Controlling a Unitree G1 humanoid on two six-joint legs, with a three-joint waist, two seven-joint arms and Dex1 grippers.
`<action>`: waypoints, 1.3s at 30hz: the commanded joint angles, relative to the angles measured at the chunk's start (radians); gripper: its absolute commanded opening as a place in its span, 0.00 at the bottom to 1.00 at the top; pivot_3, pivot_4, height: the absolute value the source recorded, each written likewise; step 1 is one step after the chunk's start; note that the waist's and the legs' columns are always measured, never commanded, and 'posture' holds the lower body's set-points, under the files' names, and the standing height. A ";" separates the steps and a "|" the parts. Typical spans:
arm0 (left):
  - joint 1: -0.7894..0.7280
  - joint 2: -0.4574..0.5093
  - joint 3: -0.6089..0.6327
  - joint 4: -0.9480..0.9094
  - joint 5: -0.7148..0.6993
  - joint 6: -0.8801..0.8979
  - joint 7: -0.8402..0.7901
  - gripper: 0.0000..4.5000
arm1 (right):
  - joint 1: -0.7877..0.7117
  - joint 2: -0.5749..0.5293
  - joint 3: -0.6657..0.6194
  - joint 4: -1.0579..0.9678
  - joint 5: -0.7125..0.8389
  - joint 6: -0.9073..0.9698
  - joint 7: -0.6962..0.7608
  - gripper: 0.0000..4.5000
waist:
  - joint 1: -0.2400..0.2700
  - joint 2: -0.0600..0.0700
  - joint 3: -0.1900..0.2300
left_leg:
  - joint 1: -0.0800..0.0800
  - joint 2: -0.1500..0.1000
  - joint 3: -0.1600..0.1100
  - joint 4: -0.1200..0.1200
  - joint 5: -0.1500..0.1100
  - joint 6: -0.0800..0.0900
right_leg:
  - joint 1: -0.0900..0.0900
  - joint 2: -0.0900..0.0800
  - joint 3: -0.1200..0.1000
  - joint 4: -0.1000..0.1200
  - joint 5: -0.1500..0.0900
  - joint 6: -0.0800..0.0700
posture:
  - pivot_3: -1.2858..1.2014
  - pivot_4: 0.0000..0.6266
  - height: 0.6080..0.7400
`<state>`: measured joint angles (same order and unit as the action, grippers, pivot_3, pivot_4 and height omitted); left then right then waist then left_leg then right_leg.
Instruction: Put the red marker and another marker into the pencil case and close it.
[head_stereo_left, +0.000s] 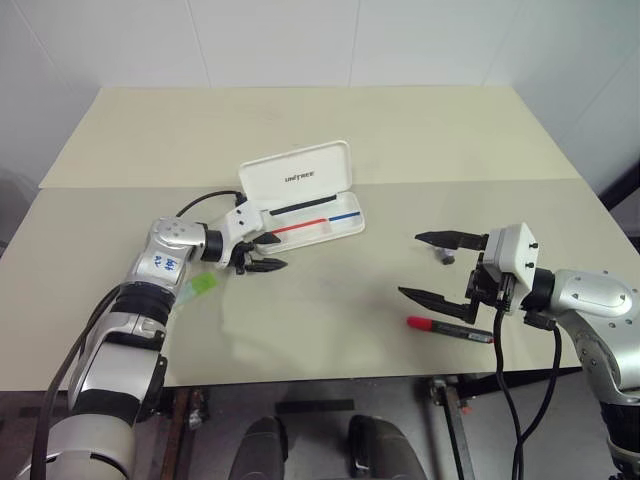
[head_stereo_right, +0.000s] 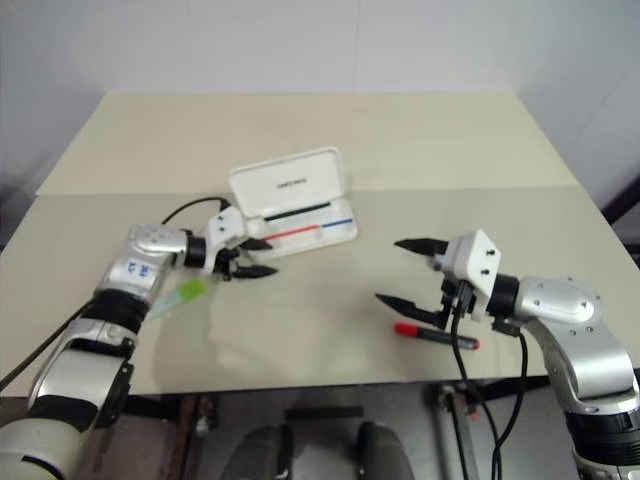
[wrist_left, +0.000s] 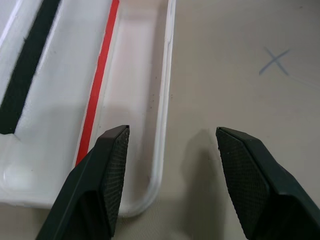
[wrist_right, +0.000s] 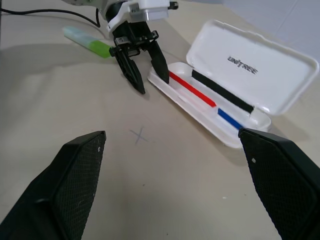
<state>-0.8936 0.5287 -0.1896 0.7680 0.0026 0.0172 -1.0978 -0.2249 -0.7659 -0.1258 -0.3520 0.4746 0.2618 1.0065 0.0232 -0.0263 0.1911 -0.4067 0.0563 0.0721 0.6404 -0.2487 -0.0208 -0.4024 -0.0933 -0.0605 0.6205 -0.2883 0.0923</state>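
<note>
Both markers are left on the table (head_stereo_left: 330, 330), outside the open pencil case (head_stereo_left: 305, 195), as the left gripper (head_stereo_left: 262, 254) and right gripper (head_stereo_left: 440, 266) are spread and hold nothing.

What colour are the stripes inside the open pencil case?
Red, blue and black stripes in the pencil case; clearest in the right wrist view.
</note>
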 joint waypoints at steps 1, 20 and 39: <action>-0.015 -0.008 -0.017 0.029 0.030 0.002 -0.001 0.39 | -0.008 0.003 -0.028 -0.036 0.012 -0.019 -0.013 1.00 | -0.001 0.000 0.000 | 0.000 0.000 0.000 0.000 0.000 0.000 | 0.000 0.000 0.000 0.000 0.000 0.000 | 0.52 0.24 1.00; 0.144 0.017 -0.018 -0.458 -0.037 0.139 -0.124 0.00 | -0.075 0.020 0.012 0.018 0.000 -0.035 0.001 1.00 | 0.000 0.000 0.000 | -0.002 0.000 0.001 0.005 -0.003 0.003 | 0.000 0.000 0.002 -0.001 -0.001 0.001 | 0.52 0.24 1.00; 0.356 0.065 -0.048 -0.690 -0.031 0.195 -0.048 0.00 | -0.079 0.051 0.051 0.027 -0.001 -0.038 0.012 1.00 | -0.005 0.000 0.000 | 0.000 0.000 0.003 0.006 -0.003 0.003 | 0.000 -0.001 0.006 0.002 -0.001 0.001 | 0.52 0.24 1.00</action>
<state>-0.5332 0.6103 -0.2173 0.0848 -0.0282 0.2014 -1.1663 -0.2959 -0.7203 -0.0784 -0.3066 0.4683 0.2370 1.0163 0.0184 -0.0261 0.1910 -0.4063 0.0567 0.0747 0.6465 -0.2517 -0.0173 -0.4020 -0.0940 -0.0549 0.6224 -0.2889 0.0934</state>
